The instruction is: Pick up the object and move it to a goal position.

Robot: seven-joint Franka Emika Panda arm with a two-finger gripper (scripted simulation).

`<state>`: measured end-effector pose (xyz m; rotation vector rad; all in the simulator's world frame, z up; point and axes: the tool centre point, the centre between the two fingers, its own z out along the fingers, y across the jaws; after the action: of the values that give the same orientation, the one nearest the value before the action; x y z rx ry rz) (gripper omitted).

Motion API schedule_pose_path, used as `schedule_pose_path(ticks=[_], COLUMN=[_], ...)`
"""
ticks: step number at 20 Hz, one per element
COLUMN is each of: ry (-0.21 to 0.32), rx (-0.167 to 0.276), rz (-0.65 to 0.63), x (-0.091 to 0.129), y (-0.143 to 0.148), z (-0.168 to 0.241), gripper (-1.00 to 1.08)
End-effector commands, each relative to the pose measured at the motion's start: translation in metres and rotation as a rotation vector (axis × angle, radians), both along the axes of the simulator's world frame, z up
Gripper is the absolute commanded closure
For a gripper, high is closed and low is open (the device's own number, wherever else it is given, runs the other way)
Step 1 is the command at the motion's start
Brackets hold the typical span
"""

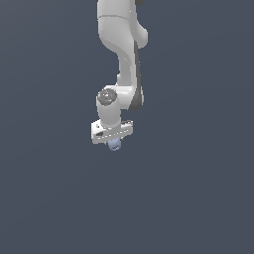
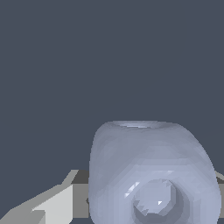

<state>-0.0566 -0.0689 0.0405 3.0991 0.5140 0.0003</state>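
The object (image 1: 115,145) is a tiny pale periwinkle-blue lumpy ball showing just under the white hand of the arm in the exterior view. My gripper (image 1: 114,143) points down and its fingers sit close around the object, mostly hidden by the hand. In the wrist view the object (image 2: 151,170) fills the near field as a rounded pale blue lump with a round dimple. A grey-white finger (image 2: 52,205) presses against its side, and the other finger is mostly hidden behind the object. The gripper is shut on the object.
The white arm (image 1: 126,54) comes down from the exterior view's top. All around it is a plain dark grey-blue ground (image 1: 198,188) with no other objects or marks in sight.
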Motion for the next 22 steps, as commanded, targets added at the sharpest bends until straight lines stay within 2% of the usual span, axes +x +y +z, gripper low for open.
schedule_pose_path(ticks=[1,13,22], ry=[0.0,-0.001,-0.001], rx=[0.0,0.0,0.0], rz=[0.001,0.001,0.001], x=[0.0,0.004,0.035], y=[0.0,0.005,0.042], z=[-0.001,0.001,0.01], gripper=[1.08,1.08,1.08])
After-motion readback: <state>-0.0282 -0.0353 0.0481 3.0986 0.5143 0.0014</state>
